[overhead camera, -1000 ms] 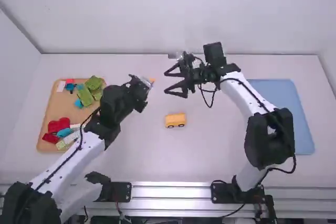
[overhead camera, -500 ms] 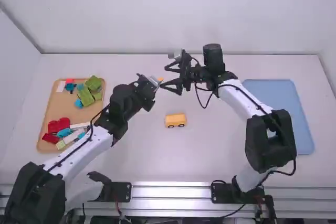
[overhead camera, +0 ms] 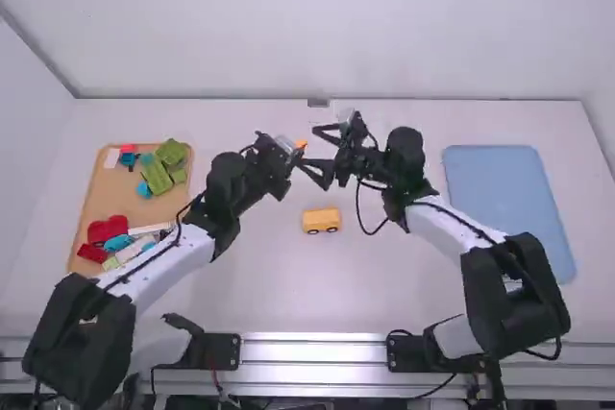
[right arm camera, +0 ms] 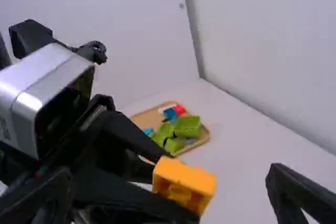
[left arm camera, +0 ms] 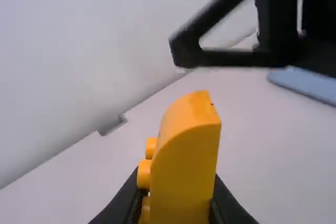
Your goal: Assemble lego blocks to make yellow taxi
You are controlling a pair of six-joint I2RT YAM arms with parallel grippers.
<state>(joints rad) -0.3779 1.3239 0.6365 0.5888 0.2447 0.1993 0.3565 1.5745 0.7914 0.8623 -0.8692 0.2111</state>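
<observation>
A small orange-yellow block with a curved face and round studs is held up above the white table, away from the rest of the build. The left gripper has its jaws closed in on it, one finger against each side, with the curved end sticking out past the tips. The right gripper stands opposite with its jaws wide apart and nothing in their grip; the block's free end lies between them, and they do not appear to touch it. That looks like the start of a handover. Below, nearer the arm bases, a yellow car body sits upright on the table, two dark wheels showing along its near side. The taxi seems partly made: the wheeled body is together, while the curved block is unattached and probably has to be pressed on. Farther out, the wooden tray at the left holds green blocks, red blocks and others in blue and white; at the right lies a flat blue tray.
</observation>
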